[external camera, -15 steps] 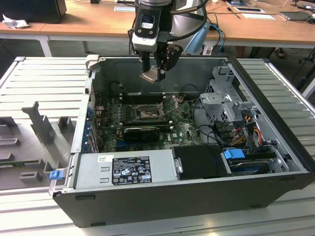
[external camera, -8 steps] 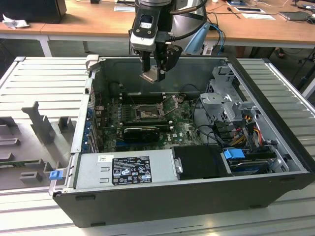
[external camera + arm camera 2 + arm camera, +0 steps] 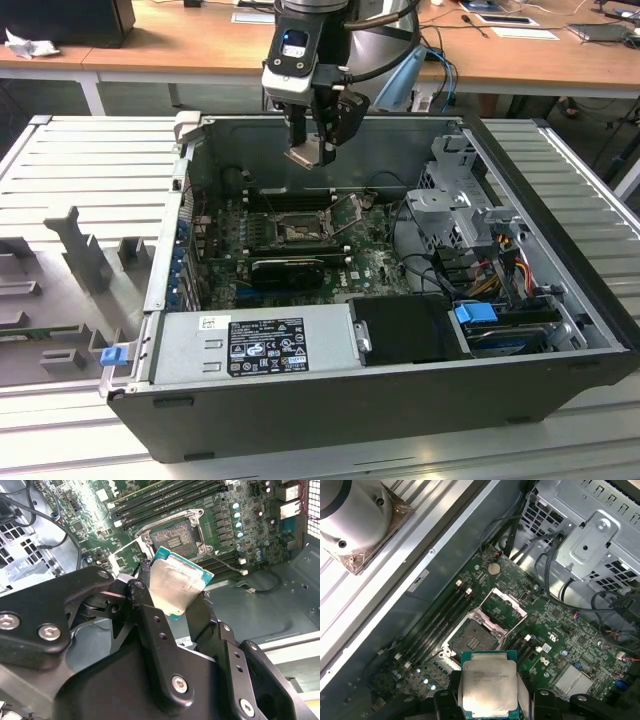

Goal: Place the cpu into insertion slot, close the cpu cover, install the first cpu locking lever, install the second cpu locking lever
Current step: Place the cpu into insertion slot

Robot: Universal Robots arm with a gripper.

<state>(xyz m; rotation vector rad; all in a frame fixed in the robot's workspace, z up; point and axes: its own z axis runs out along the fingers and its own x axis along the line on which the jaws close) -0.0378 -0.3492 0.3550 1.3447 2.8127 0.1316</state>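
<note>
Exterior view: an open dark metal computer case [image 3: 330,400] lies on a ribbed grey bench [image 3: 80,160], with a grey boxed power supply [image 3: 290,340] along its near wall. The arm's black two-fingered gripper [image 3: 318,142] hangs over the far half of the case, clenched on the cpu [image 3: 304,156], a small flat square chip of pale silvery metal. The chip is in the air, well above the green motherboard [image 3: 370,265] and apart from the insertion slot [image 3: 297,232], the square dark-framed socket below it. The cpu cover [image 3: 350,208], a thin silvery hinged frame plate, stands raised at the slot's side toward the exterior view's right. Second wrist view: the black fingers [image 3: 150,625] grip the cpu [image 3: 177,586] by opposite edges, its teal-green rim showing. The open insertion slot [image 3: 175,536] lies beyond it, beside long black memory slots [image 3: 170,500]. First wrist view: the cpu [image 3: 489,682] shows its silvery lid to the camera. The insertion slot [image 3: 474,639] is bare, with the cpu cover [image 3: 503,608] tipped up off it and a perforated grey drive cage [image 3: 590,535] farther off. The step in hand is judged to be seating the chip. It would go best with the chip held level, squared to the socket frame and kept off the raised cover. It should be lowered straight so that nothing drags across the pin field, and let go only once it lies flat.
</note>
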